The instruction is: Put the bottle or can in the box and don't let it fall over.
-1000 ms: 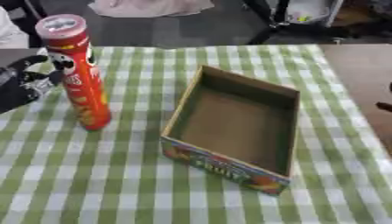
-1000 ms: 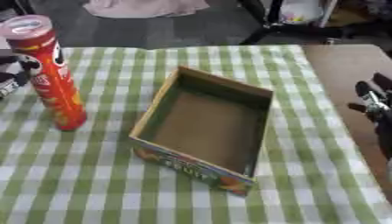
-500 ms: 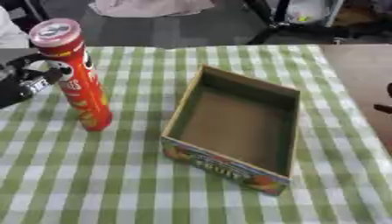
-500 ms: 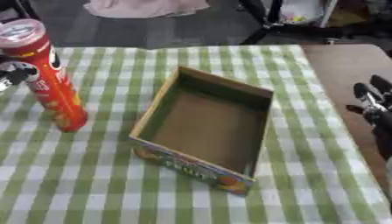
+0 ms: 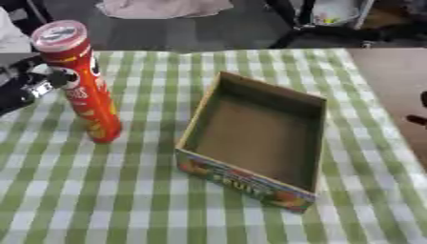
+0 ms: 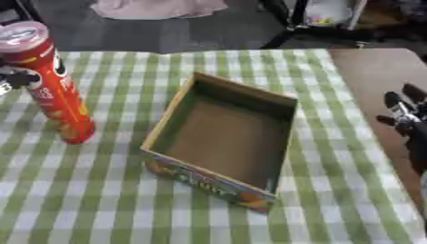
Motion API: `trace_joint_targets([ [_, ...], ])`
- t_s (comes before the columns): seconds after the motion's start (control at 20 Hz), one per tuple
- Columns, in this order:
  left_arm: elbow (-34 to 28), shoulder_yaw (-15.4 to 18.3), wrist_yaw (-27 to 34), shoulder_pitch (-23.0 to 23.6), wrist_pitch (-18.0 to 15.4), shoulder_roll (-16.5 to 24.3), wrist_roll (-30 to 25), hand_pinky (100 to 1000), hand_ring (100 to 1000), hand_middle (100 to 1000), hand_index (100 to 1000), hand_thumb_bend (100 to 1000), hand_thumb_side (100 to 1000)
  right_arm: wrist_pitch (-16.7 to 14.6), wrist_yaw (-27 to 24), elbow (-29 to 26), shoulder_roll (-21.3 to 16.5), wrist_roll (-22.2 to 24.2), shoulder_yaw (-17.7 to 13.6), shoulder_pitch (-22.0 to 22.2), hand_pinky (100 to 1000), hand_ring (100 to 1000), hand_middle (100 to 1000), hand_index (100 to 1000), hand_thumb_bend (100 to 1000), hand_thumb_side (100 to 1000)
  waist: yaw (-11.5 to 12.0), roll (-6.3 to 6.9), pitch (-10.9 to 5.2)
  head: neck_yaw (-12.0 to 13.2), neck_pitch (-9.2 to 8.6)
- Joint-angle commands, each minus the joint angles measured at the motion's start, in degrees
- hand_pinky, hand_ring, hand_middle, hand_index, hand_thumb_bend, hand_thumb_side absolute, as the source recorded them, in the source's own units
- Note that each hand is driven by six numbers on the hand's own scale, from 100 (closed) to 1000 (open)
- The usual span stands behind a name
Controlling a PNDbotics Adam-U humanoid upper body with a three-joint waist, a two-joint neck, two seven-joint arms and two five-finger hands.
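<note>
A tall red can (image 5: 83,90) with a pale lid stands on the green-checked cloth (image 5: 125,200) at the left, its top leaning slightly left. My left hand (image 5: 29,88) comes in from the left edge at the can's upper half. Its thumb (image 5: 58,78) lies across the can's front, and the other fingers are hidden behind it. The open cardboard box (image 5: 254,138), with a colourful printed front wall, sits empty at the centre, to the right of the can. My right hand (image 6: 404,114) rests open at the right edge, fingers toward the cloth.
Bare brown tabletop (image 5: 392,76) shows right of the cloth. Beyond the far edge are dark floor, black chair legs (image 5: 296,24) and a pink cloth (image 5: 158,7). The cloth in front of the can and box holds nothing.
My left hand has closed in on the can and its thumb now crosses the can's front. The can's top has tipped a little to the left. Box and right hand are unmoved.
</note>
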Motion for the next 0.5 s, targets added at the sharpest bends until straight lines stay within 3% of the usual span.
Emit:
trace_joint_targets([
  [0.05,-0.6,0.2,-0.2,-1.2,-0.4,1.3,-0.5,1000,872,1000,991,468,782,0.1,0.3,-0.6,-0.9,0.0,-0.6,-0.5,700,1000,1000,902,351,286,-0.1,0.11,-0.92,0.0,-0.36],
  [0.5,0.1,0.1,0.0,-1.9,-1.1,0.5,1.2,1000,862,1000,968,492,795,0.3,0.2,-0.6,-0.7,0.0,-0.6,-0.5,699,1000,1000,901,350,288,-0.1,0.05,-0.86,-0.1,-0.45],
])
